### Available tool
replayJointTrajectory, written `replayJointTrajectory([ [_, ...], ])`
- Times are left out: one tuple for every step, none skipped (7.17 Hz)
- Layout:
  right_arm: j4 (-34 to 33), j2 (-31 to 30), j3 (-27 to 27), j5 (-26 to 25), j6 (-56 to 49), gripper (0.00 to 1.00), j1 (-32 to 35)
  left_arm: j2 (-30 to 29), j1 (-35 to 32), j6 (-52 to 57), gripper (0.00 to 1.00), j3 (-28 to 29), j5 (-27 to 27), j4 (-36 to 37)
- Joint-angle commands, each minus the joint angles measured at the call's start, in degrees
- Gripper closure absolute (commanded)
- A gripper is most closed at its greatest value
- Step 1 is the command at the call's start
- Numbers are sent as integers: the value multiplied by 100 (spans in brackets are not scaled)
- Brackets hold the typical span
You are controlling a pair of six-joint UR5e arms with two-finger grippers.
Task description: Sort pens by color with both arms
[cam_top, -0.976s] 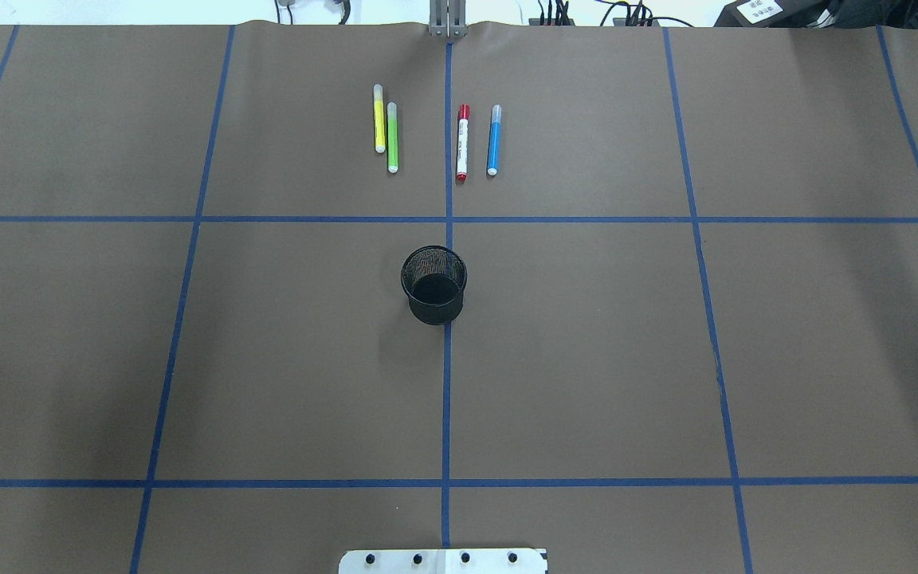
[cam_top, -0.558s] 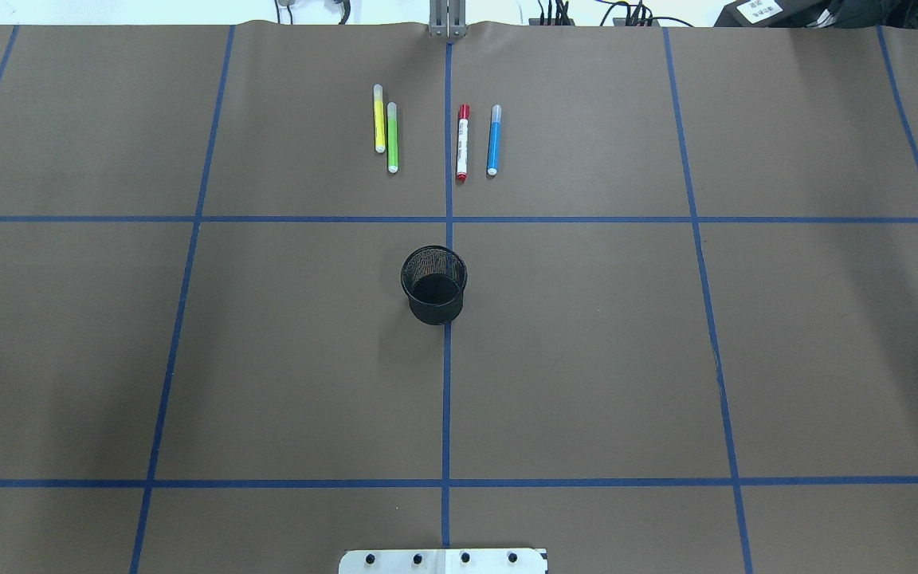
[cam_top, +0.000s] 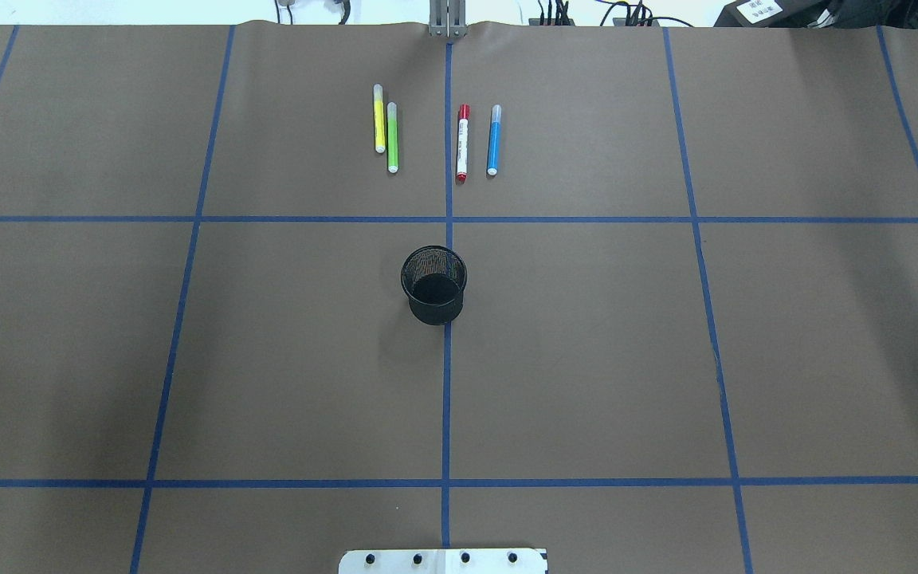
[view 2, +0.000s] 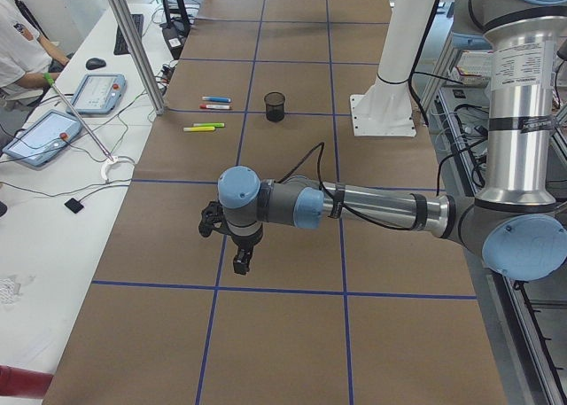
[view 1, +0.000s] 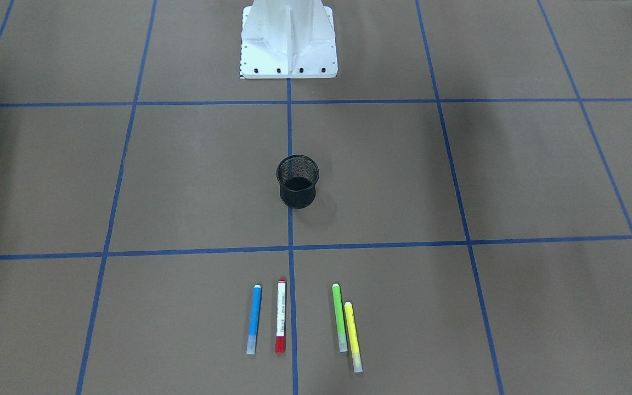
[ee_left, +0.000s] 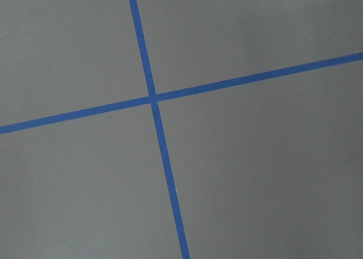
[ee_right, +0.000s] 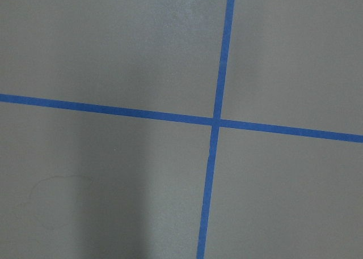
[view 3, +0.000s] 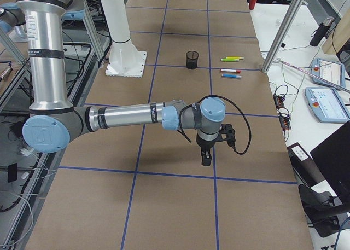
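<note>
Four pens lie flat past the cup: the yellow pen just beside the green pen, the red-and-white pen near the blue pen. Far off hang the left gripper and the right gripper; wide or closed, I cannot tell.

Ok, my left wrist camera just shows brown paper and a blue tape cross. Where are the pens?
Observer: All four lie on the far side of the table: yellow pen, green pen, red-ended pen, blue pen.
Operator: Is any pen in the cup?
Observer: No, nothing sticks out of the black mesh cup, which stands mid-table.
Operator: And where's my gripper?
Observer: The left gripper hangs above the table near its left end, well away from the pens.
</note>
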Motion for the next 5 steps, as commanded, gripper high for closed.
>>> replayJointTrajectory([
  [7, 8, -18, -6, -3, 0, -3, 4, 0, -24, 0, 23, 0, 16],
  [7, 8, -18, 3, -3, 0, -12, -5, 0, -390, 0, 41, -9, 24],
  [7, 8, -18, 3, -3, 0, -12, -23, 0, -1107, 0, -2, -9, -2],
  [7, 8, -18, 37, 6, 0, -12, -31, 0, -1297, 0, -3, -9, -2],
  [7, 8, -27, 46, 6, 0, -12, -31, 0, -1290, 0, -3, 0, -2],
])
